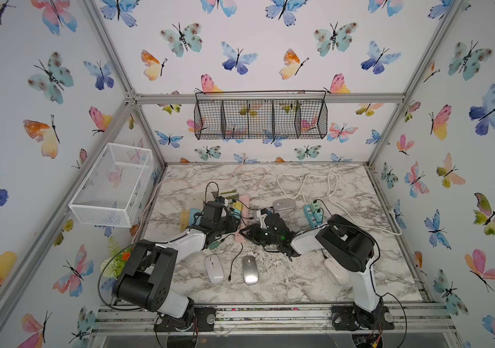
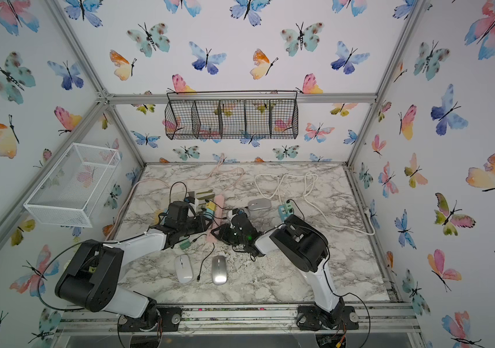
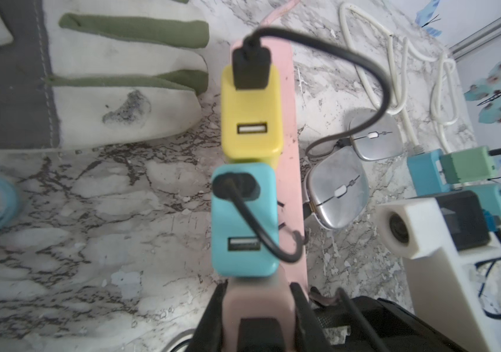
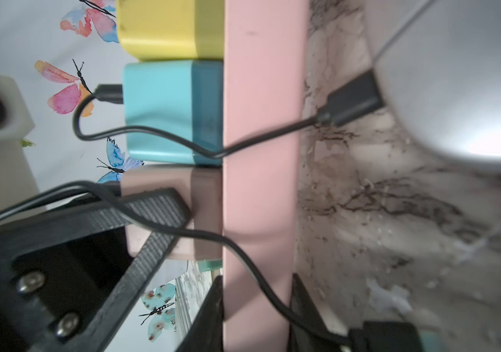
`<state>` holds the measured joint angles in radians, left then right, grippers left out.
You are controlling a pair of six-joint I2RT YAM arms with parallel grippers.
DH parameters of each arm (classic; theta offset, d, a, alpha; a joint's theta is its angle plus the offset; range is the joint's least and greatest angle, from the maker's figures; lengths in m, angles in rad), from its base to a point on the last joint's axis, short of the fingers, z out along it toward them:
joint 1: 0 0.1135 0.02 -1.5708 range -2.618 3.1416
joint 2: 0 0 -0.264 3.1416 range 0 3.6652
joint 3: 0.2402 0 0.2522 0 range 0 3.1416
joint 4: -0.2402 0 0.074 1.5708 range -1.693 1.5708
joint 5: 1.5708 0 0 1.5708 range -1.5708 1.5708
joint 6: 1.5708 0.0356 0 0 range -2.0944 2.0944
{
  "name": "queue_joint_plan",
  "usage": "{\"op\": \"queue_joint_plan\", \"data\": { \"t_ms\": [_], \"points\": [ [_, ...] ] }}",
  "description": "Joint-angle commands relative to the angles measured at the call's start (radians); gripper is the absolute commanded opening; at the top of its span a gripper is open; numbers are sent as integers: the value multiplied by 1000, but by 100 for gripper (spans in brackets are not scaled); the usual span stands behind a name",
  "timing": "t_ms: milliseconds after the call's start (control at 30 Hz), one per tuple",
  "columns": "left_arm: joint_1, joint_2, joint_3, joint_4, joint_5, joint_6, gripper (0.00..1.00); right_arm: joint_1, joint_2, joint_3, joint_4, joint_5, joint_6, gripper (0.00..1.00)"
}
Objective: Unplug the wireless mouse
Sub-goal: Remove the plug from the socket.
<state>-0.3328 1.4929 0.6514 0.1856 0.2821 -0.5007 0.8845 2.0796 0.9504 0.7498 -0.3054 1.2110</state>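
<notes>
A silver mouse point(image 3: 340, 176) lies on the marble table point(image 1: 345, 247) just beside the pink power strip point(image 4: 261, 91), near the middle of the table. In both top views the right arm's wrist hides most of it. A black plug point(image 4: 352, 97) sits in the mouse's front end. Its black cable point(image 4: 273, 135) runs across the strip to the teal adapter point(image 3: 227, 222), which is plugged into the strip. The teal adapter is the middle one of three standing in a row, with the yellow adapter point(image 3: 252, 109) touching it on one side and the pink adapter point(image 4: 206, 198) on the other. The left gripper point(image 3: 256, 301) is clamped on the pink adapter, one black finger against each side. The right gripper point(image 4: 258, 311) is clamped across the pink power strip itself, a little past the pink adapter. A second silver mouse point(image 3: 377, 134) lies just beyond the first, with a cable from the yellow adapter reaching its front. Farther toward the right arm's side stands a blue power strip point(image 1: 312, 212) carrying green adapters, with a white cord point(image 1: 306, 180) looped behind it. A white and green glove point(image 3: 105, 106) lies on the other side of the pink strip. Near the front edge lie a white mouse point(image 1: 213, 268) and a third silver mouse point(image 1: 249, 269), with a loose black lead point(image 1: 234, 262) between them.
</notes>
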Motion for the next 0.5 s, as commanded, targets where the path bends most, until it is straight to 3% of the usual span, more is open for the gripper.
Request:
{"op": "queue_joint_plan", "data": {
  "t_ms": [0, 67, 200, 333, 400, 467],
  "points": [
    [-4, -41, 25, 32, 21, 19, 0, -36, 45, -15, -79, 87, -2, 5],
    [-48, -51, 74, -64, -107, 81, 0, -37, 48, -13, -80, 83, -2, 5],
    [-2, -54, 44, -10, 0, 48, 0, -39, 53, -12, -74, 77, 2, 5],
    [-55, -68, 74, -111, -206, 98, 0, -41, 49, -15, -77, 78, -1, 5],
    [-40, -72, 64, -95, -161, 83, 0, -42, 48, -17, -84, 74, -7, 5],
    [11, -73, 23, -3, 16, 36, 0, -45, 47, -21, -83, 69, -8, 5]
  ]
}}
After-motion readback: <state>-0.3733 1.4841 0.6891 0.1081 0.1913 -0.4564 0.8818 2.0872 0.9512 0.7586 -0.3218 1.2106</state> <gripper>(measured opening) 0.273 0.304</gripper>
